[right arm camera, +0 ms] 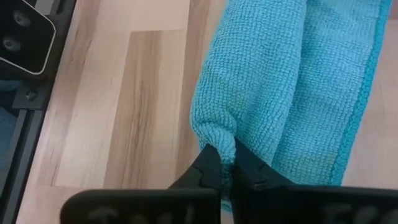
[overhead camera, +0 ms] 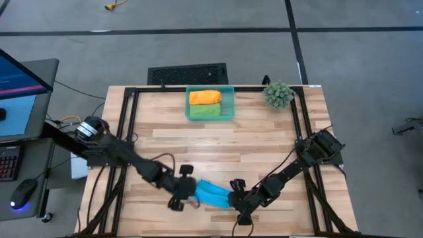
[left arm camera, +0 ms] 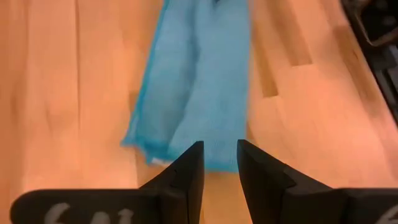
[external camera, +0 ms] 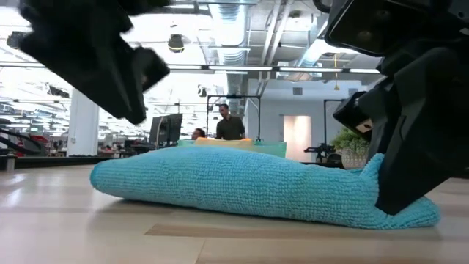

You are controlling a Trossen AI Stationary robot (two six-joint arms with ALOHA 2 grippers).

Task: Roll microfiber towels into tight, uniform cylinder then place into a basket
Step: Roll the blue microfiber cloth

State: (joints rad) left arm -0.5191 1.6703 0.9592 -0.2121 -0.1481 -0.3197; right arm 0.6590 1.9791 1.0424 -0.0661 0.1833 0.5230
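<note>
Blue towel (overhead camera: 213, 193), lower centre: right gripper (right arm camera: 227, 167) pinches its end; left gripper (left arm camera: 219, 163) hovers part-spread. Keep your roll tight.

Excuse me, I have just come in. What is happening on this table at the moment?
A two-arm robot is working on a sky blue towel that lies folded lengthwise near the front edge of the table. The right gripper is shut on one end of the blue towel. The left gripper hovers at the other end with its fingers a little apart, holding nothing. At the far side, the teal basket holds an orange towel and a green towel. A spiky green plant ball sits beside the basket.
</note>
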